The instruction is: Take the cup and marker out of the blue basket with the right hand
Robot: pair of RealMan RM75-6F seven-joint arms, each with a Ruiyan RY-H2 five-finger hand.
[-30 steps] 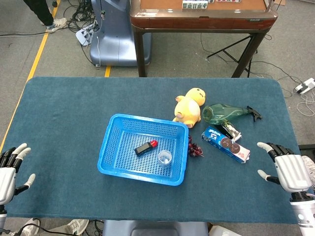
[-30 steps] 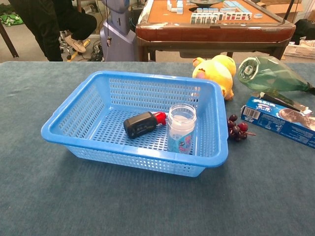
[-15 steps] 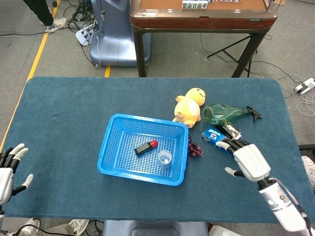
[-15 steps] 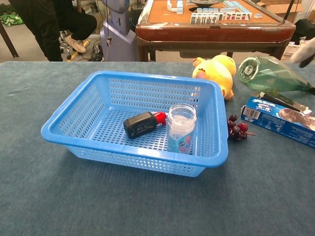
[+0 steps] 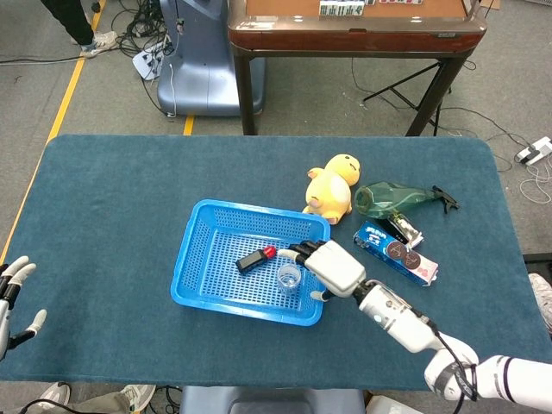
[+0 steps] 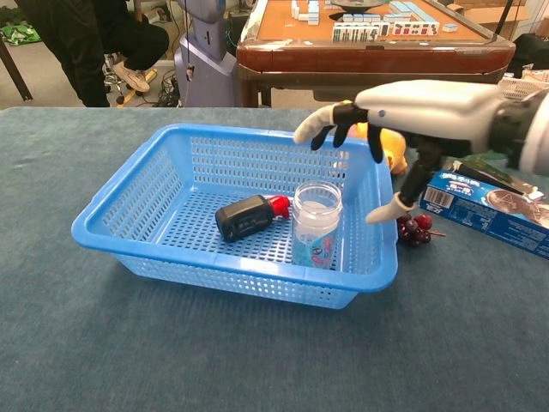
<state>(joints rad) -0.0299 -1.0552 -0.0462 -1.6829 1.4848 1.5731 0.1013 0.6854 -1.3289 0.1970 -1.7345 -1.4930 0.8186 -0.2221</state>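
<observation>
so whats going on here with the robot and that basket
The robot's right hand is open and hovering over the right end of the blue basket, just above the clear cup, not touching it. The cup stands upright in the basket, with the marker lying beside it. Neither is out of the basket yet. The left hand is open at the table's near left edge, holding nothing.

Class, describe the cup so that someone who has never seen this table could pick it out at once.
Find the blue basket in the middle of the table. Inside it, towards its right side, stands the cup, upright, just under the open right hand. Unlike the dark marker with a red cap lying beside it, it is a clear jar with a printed band.
</observation>
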